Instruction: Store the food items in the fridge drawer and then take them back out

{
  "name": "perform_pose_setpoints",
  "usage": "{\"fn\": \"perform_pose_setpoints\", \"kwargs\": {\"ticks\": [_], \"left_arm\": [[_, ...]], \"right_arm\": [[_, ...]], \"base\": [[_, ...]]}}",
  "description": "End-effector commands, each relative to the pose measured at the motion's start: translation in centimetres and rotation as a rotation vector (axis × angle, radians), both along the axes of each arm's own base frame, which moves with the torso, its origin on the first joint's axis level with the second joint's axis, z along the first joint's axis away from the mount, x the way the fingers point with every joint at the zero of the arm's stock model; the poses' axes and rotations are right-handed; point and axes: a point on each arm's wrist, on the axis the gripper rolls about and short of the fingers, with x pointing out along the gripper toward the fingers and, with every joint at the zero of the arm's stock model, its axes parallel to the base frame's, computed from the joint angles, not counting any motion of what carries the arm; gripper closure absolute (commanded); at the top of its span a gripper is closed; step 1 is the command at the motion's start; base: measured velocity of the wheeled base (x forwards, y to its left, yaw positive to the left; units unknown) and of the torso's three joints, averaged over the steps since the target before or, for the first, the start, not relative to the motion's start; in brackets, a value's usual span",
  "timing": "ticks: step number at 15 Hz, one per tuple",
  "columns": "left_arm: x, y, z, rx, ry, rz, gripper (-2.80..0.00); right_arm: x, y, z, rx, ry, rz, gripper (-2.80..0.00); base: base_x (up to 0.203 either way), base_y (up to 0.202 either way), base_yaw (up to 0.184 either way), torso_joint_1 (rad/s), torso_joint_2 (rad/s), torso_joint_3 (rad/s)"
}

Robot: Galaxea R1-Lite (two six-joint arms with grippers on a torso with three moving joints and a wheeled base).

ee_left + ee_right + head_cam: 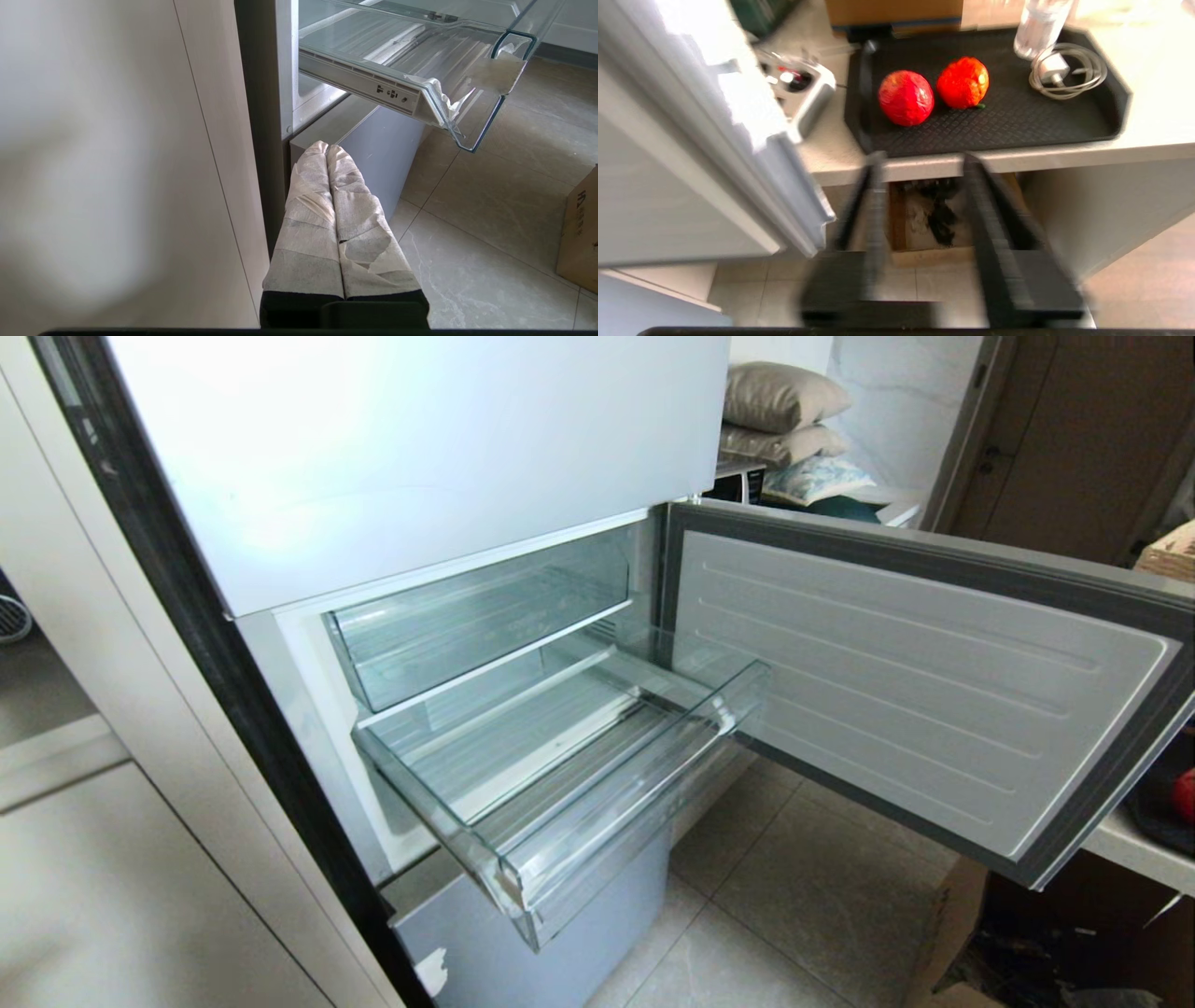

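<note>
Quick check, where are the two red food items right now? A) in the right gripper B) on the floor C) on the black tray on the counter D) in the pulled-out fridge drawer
C: both food items sit side by side on the black tray; the fridge drawer holds nothing.

Clear plastic fridge drawer (560, 775), wide and shallow, pulled out of the fridge body, ribbed floor bare, thick transparent front lip facing outward; same drawer (420, 60) seen from above and beside in the left wrist view. Two glossy round food items side by side on a black tray: red ball (906, 98) and orange-red ribbed ball (962, 82), close together, possibly touching, both upright-resting, blurred.
</note>
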Motion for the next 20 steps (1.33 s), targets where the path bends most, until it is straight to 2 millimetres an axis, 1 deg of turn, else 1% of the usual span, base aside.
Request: {"fn": "perform_pose_setpoints", "kwargs": {"ticks": [1, 3, 5, 7, 9, 11, 13, 15, 18, 20], "left_arm": [[0.0, 0.0, 0.0, 0.0, 0.0, 0.0, 0.0], [0.0, 0.0, 0.0, 0.0, 0.0, 0.001, 0.0], [0.0, 0.0, 0.0, 0.0, 0.0, 0.0, 0.0], [0.0, 0.0, 0.0, 0.0, 0.0, 0.0, 0.0], [0.0, 0.0, 0.0, 0.0, 0.0, 0.001, 0.0], [0.0, 0.0, 0.0, 0.0, 0.0, 0.001, 0.0], [0.0, 0.0, 0.0, 0.0, 0.0, 0.001, 0.0], [0.0, 0.0, 0.0, 0.0, 0.0, 0.0, 0.0], [0.0, 0.0, 0.0, 0.0, 0.0, 0.001, 0.0], [0.0, 0.0, 0.0, 0.0, 0.0, 0.0, 0.0]], "right_arm": [[3.6, -4.4, -2.6, 0.103, 0.116, -0.018, -2.8], [5.9, -7.1, -4.4, 0.133, 0.164, 0.003, -2.8], [7.5, -9.9, -6.3, 0.145, 0.186, 0.016, -2.8], [7.8, -12.8, -7.5, 0.118, 0.195, -0.002, -2.8], [7.6, -15.8, -7.5, 0.094, 0.187, -0.043, -2.8], [7.1, -18.3, -7.6, 0.089, 0.179, -0.088, -2.8], [6.9, -20.3, -8.0, 0.086, 0.184, -0.12, -2.8], [7.3, -22.3, -8.6, 0.088, 0.18, -0.11, -2.8], [8.5, -24.2, -9.9, 0.111, 0.147, -0.009, -2.8], [9.5, -25.6, -10.2, 0.111, 0.109, 0.046, -2.8]], "base": [[0.0, 0.0, 0.0, 0.0, 0.0, 0.0], [0.0, 0.0, 0.0, 0.0, 0.0, 0.0], [0.0, 0.0, 0.0, 0.0, 0.0, 0.0], [0.0, 0.0, 0.0, 0.0, 0.0, 0.0], [0.0, 0.0, 0.0, 0.0, 0.0, 0.0], [0.0, 0.0, 0.0, 0.0, 0.0, 0.0], [0.0, 0.0, 0.0, 0.0, 0.0, 0.0], [0.0, 0.0, 0.0, 0.0, 0.0, 0.0], [0.0, 0.0, 0.0, 0.0, 0.0, 0.0], [0.0, 0.0, 0.0, 0.0, 0.0, 0.0]]}}
